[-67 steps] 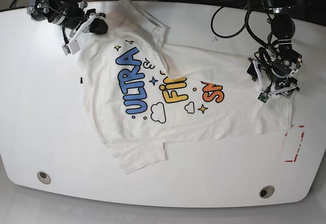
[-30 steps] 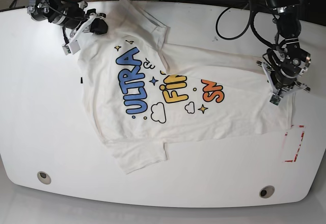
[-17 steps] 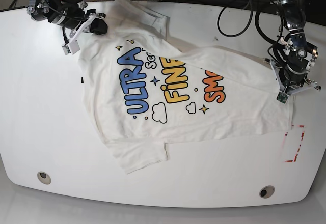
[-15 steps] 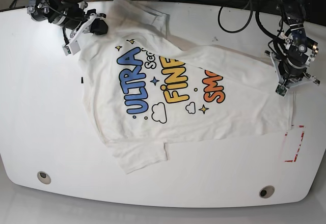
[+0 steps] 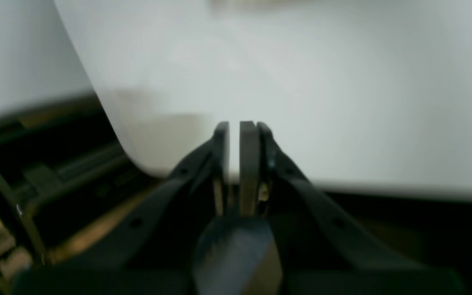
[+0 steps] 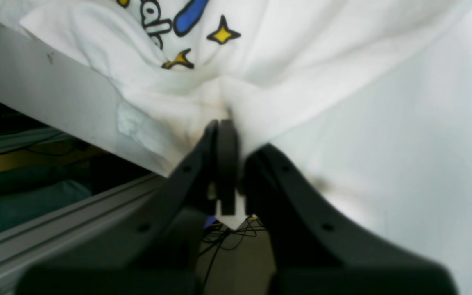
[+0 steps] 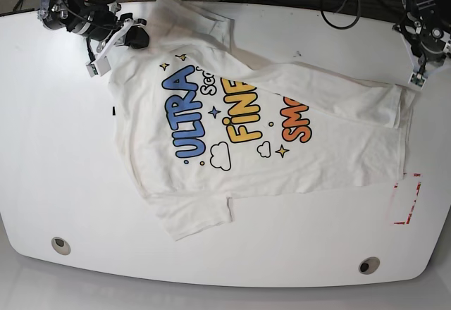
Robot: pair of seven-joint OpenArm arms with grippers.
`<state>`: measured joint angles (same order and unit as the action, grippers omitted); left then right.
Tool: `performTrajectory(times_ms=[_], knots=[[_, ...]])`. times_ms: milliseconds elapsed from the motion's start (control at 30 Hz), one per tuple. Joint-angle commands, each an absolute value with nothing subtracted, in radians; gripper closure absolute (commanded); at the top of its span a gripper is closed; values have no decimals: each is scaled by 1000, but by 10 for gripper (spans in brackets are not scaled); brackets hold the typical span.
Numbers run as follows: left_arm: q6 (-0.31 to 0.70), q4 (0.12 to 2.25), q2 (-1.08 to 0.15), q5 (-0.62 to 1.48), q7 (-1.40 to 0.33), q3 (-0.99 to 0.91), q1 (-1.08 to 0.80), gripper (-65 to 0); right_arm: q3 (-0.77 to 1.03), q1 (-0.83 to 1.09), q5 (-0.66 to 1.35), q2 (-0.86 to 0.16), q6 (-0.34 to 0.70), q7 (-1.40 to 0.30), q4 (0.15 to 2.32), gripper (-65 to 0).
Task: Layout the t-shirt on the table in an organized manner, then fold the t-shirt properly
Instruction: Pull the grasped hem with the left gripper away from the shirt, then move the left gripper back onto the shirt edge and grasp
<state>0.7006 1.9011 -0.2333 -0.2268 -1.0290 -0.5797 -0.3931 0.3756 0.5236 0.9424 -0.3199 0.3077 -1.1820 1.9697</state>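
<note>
The big glossy white tabletop with rounded corners fills the base view, and spread across its middle is the white cotton t-shirt, printed side up, blue, yellow and orange letters showing. It's not flat: a fold runs diagonally over its upper right part, the bottom sleeve sticks out toward the near edge, and the right hem buckles near the table's right side.

Up at the far left corner, the right gripper has its jaws clenched on the shirt's edge; the right wrist view shows cloth bunched and pinched at the fingertips, yellow stars just beyond, at the table's rim.

Over at the far right, the left gripper sits just beside the shirt's right corner. Its wrist camera shows the jaws drawn together, only a sliver between them, nothing held, bare table beyond.

Down right, a small red tape rectangle outline, just clear of the hem.
</note>
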Motion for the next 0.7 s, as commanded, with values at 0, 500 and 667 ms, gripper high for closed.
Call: performTrajectory(times_ms=[0,500,667], knots=[[698,1919,-246,-232,-1026,-599,-415,-32,383,519,957,-332,312,-1168,1986,0],[698,1920,-246,-225,-1017,-641,-386,-49,381,519,957,-332,312,-1168,1986,0],[698,1920,-245,-228,-1018,-613,-274,-179,381,519,957,-332,312,-1168,1986,0]])
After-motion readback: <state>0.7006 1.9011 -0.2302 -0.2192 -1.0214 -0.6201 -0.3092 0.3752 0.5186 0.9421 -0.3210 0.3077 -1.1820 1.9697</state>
